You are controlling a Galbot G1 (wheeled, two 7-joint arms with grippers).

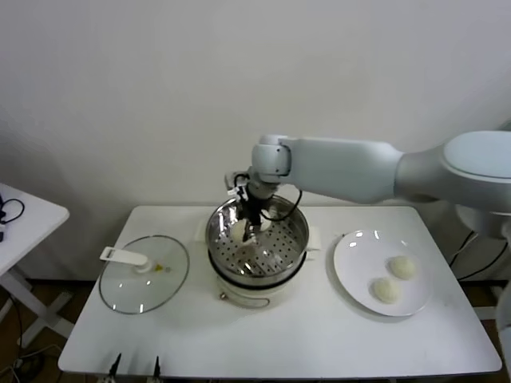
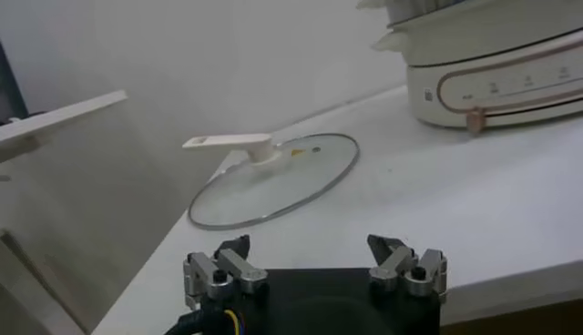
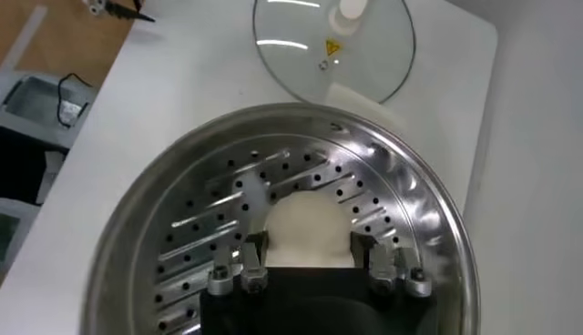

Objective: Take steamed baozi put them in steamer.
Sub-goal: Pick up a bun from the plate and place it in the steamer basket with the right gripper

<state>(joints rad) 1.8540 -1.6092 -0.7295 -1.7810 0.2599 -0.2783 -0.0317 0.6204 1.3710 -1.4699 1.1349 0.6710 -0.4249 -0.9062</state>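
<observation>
Here, from the head, the right gripper holds a bun inside the steamer; two buns sit on the plate. The left wrist shows the left gripper spread wide near the lid. The right wrist shows fingers closed on the bun.

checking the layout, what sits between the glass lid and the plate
The steamer, with the right gripper holding a baozi inside it; seen in the head view.
</observation>
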